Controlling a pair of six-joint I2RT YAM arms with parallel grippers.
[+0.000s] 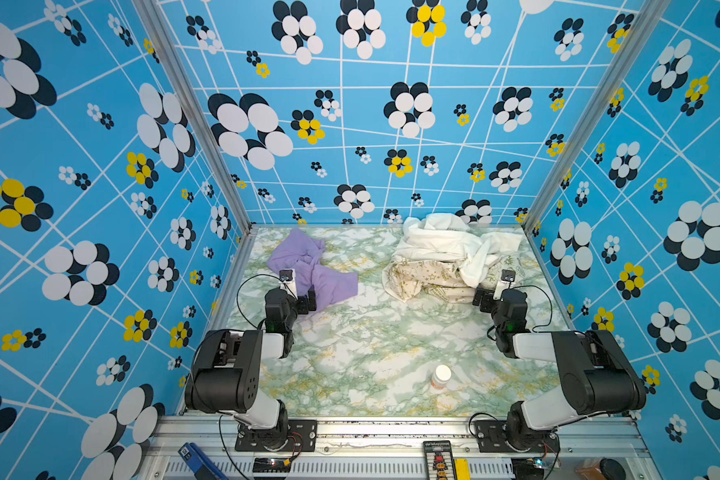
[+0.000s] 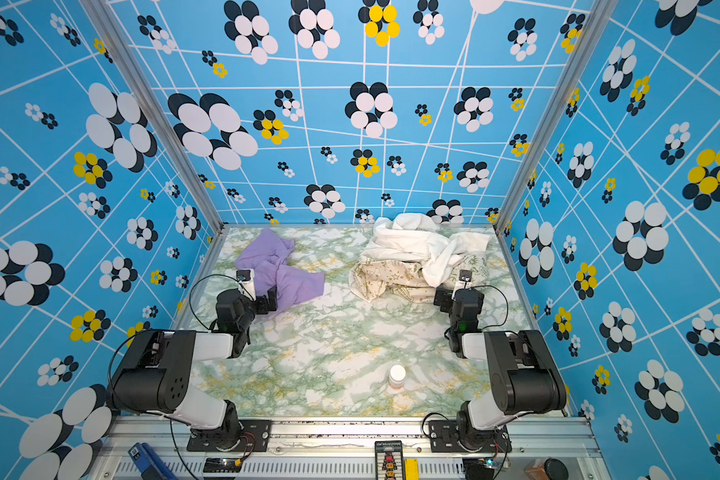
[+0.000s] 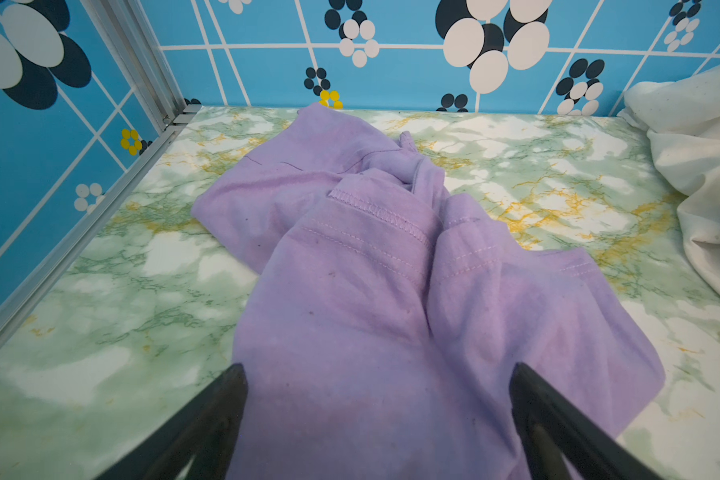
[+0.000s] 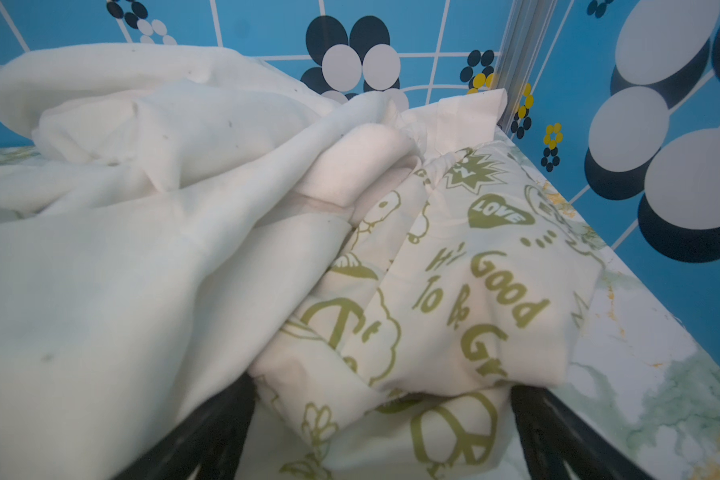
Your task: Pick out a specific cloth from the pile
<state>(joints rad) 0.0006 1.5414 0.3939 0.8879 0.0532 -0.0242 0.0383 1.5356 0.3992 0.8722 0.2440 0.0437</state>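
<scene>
The lavender cloth [image 1: 308, 266] [image 2: 275, 270] [image 3: 371, 291] lies crumpled on the marble table at the back left, apart from the pile. The pile [image 1: 445, 257] [image 2: 412, 257] sits at the back right: a white cloth [image 4: 121, 270] draped over a cream cloth with olive prints [image 4: 474, 291]. My left gripper [image 1: 304, 303] [image 2: 267, 301] [image 3: 379, 370] is open at the lavender cloth's near edge, its jaws wide apart over the fabric. My right gripper [image 1: 485, 301] [image 2: 443, 299] [image 4: 383, 386] is open at the pile's near right edge, and printed cloth lies loose between its jaws.
A small white-capped bottle [image 1: 440, 376] [image 2: 396, 376] stands near the table's front, right of the middle. Blue patterned walls with aluminium posts close in the table on the left, back and right. The pile reaches the back right corner [image 4: 504, 95].
</scene>
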